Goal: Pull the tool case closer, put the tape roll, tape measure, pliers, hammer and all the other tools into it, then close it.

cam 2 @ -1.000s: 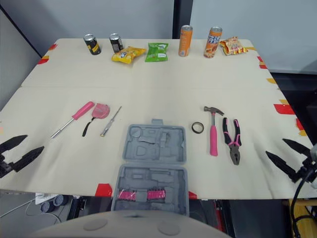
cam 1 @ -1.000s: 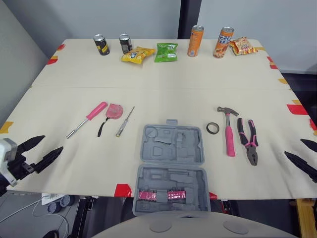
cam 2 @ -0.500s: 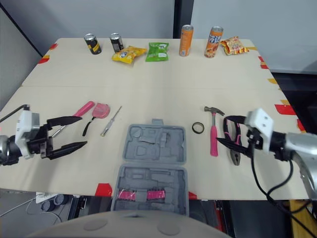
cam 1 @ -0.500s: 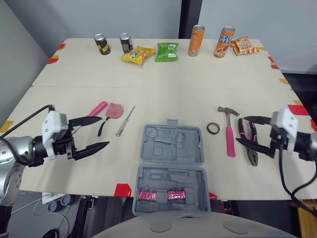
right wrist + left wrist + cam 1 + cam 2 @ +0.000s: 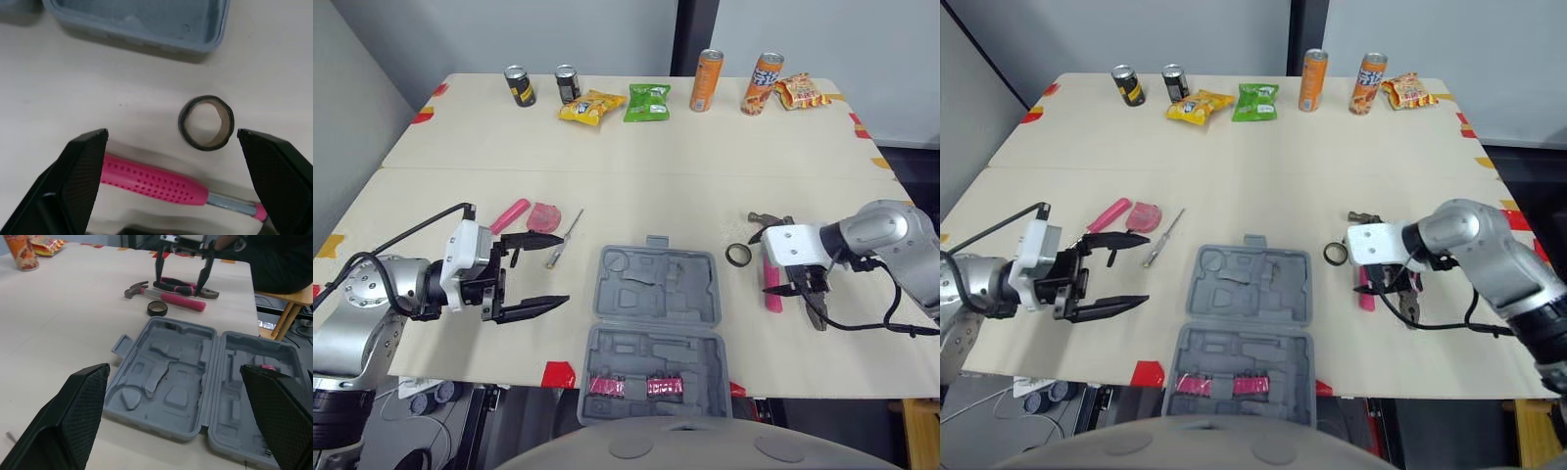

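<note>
The grey tool case (image 5: 656, 294) lies open at the table's front edge, its near half overhanging. My left gripper (image 5: 564, 269) is open just left of the case, pointing at it. Behind it lie a pink tape measure (image 5: 545, 215), a pink-handled screwdriver (image 5: 509, 211) and a thin screwdriver (image 5: 563, 240). Right of the case are the black tape roll (image 5: 737, 255), the pink-handled hammer (image 5: 156, 182) and the pliers (image 5: 186, 285). My right gripper (image 5: 800, 289) hangs open, pointing down over the hammer handle and pliers and partly hiding them.
Several drink cans (image 5: 707, 80) and snack bags (image 5: 646, 101) line the far edge of the table. Red and yellow tape marks (image 5: 556, 374) dot the table's edges. A seam crosses the tabletop behind the tools.
Both arms have swung in from the table's side edges. The left gripper now sits beside the case; the right one has moved over the hammer and pliers and turned downward.
</note>
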